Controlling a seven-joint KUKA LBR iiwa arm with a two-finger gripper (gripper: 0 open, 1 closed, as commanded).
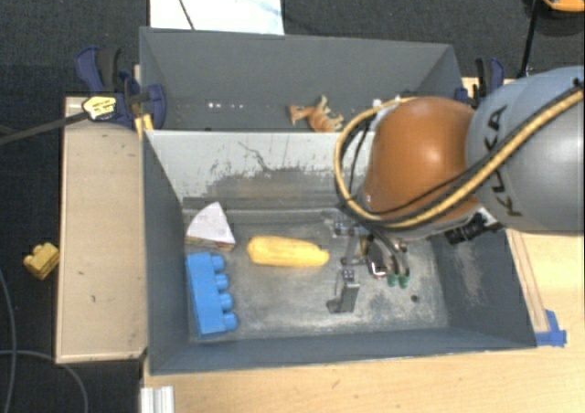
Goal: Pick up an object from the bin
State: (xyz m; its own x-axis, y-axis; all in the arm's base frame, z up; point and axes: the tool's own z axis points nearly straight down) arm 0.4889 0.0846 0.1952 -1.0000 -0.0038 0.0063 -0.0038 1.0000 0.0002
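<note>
My gripper hangs low over the bin floor, right of the middle, with bare floor under its tip. A yellow corn-cob-shaped piece lies on its side just left of it, a short gap away. Further left are a white wedge with a brown edge and, in front of that, a blue toy brick with studs along the left wall. A small green bit shows just right of the gripper, mostly hidden under the wrist. I see nothing held in the gripper.
A small tan toy animal lies by the bin's back wall. The orange wrist cover and its cables hide the bin's right middle. Bare floor stretches along the front and to the right of the gripper.
</note>
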